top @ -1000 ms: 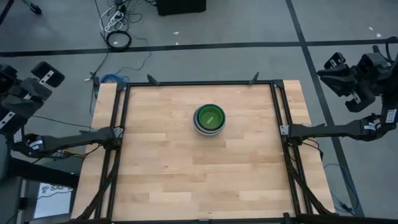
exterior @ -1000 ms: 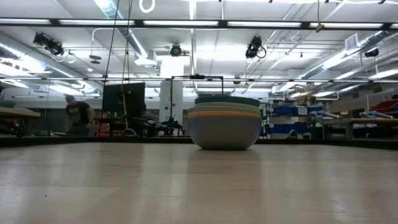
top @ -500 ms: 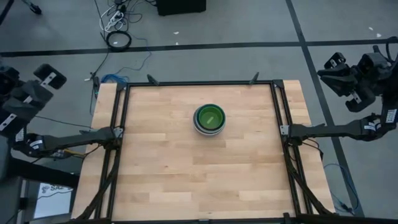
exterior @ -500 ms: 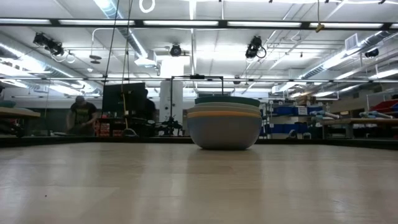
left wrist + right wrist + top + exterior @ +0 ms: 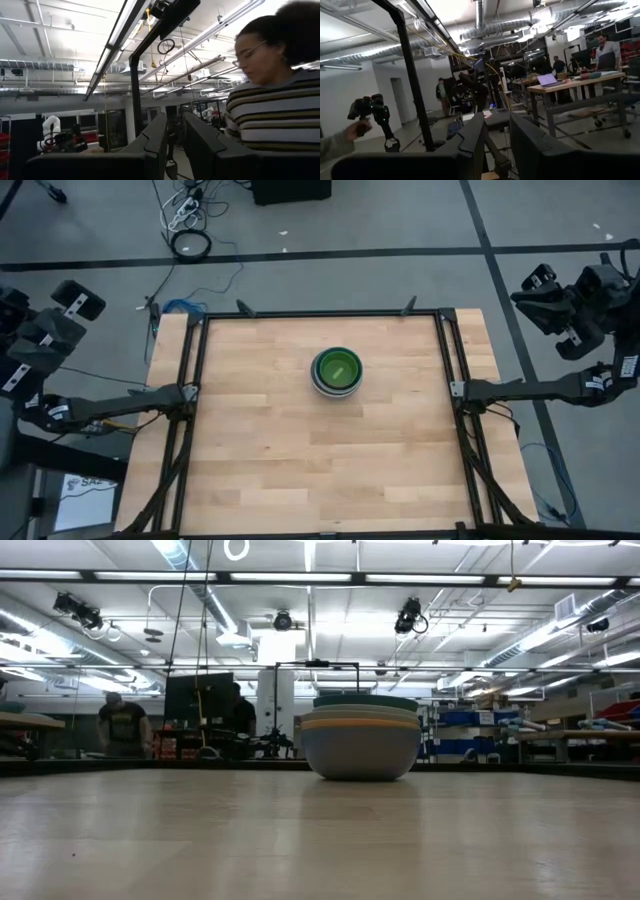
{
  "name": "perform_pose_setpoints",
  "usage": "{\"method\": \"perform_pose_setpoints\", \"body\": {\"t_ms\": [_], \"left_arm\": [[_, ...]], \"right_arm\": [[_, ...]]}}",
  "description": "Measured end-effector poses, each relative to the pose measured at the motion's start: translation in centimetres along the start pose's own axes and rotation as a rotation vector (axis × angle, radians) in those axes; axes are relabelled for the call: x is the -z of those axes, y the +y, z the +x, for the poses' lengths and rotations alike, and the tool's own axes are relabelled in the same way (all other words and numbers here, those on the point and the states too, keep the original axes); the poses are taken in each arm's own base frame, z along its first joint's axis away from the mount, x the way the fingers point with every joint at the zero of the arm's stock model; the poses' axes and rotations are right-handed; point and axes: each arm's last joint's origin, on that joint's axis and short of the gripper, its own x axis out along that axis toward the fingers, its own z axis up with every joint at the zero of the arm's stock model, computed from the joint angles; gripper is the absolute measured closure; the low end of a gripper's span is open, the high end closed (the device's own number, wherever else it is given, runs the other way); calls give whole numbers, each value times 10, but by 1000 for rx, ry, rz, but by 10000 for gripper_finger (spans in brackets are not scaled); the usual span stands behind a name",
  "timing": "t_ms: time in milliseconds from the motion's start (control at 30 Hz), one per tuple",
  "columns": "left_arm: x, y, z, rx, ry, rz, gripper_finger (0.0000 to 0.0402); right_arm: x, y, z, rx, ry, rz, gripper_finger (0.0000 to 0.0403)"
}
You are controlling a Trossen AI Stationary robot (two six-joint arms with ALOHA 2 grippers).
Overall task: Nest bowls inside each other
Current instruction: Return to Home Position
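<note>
The nesting looks finished. One stack of bowls [image 5: 336, 370] stands alone on the table [image 5: 250, 470], just to 12 o'clock of its centre, and no loose bowl shows anywhere else on the wood. From above, a lime green bowl sits innermost, ringed by a darker green rim and a pale outer one. The low view shows a grey outer bowl [image 5: 360, 750] with orange, white and teal rims banded above it, level and close-set. How many bowls lie hidden inside cannot be counted from either view.

Neither arm is over the table. The left gripper [image 5: 175, 119] is off the table's 9 o'clock side and points up toward the ceiling lights. Its jaws stand a thin gap apart, with nothing between them. The right gripper [image 5: 496, 119] is beyond the 2 o'clock corner, also aimed into the room, its jaws likewise a little parted and empty.

What is left, I judge, is only the parking of the arms — and both look at or close to rest already. Nothing on the table seems to need another touch.
</note>
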Motion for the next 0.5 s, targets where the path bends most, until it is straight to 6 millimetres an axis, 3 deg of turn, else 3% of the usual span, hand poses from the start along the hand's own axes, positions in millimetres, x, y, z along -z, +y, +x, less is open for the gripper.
{"method": "perform_pose_setpoints", "body": {"t_ms": [200,333,500], "left_arm": [[-1,-1,0,6,-8,20,330],[0,-1,0,33,15,-84,330],[-10,-22,-12,73,-44,11,330]], "right_arm": [[0,0,0,0,0,0,321],[0,0,0,0,0,0,321],[0,0,0,0,1,-32,321]]}}
